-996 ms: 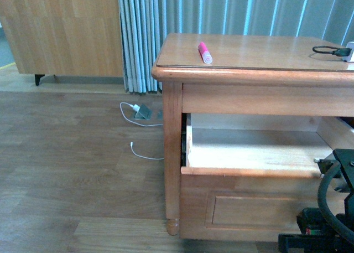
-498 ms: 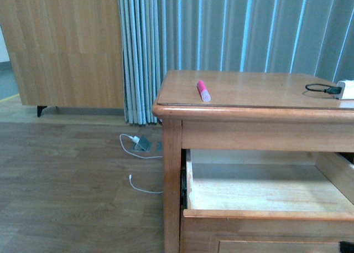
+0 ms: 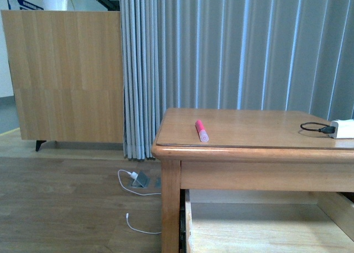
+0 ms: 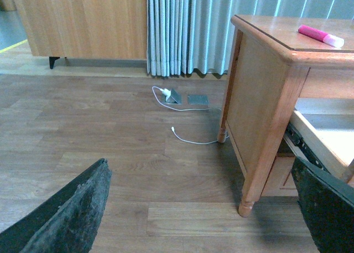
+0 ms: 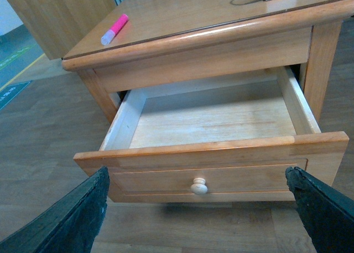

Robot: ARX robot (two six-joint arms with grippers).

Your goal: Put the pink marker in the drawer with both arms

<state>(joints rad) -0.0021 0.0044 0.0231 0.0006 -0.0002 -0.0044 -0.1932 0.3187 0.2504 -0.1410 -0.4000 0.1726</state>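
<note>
Pink marker [image 3: 202,130] lay on the table [image 3: 260,125] at mid-frame; drawer [image 5: 210,149] below stood open; left gripper [image 4: 199,170] and right gripper [image 5: 196,174] both gaped apart, empty.

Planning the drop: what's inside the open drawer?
Only bare light wood shows inside the drawer; the pink marker lies on the tabletop. The strip behind its front panel is hidden.

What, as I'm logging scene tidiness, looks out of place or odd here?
Nothing looks spilled or broken. The honey-brown wooden drawer stands pulled open and empty, while the bright pink marker lies on the wooden table top. A loose white cable and small grey adapter lie on the floor beside it.
</note>
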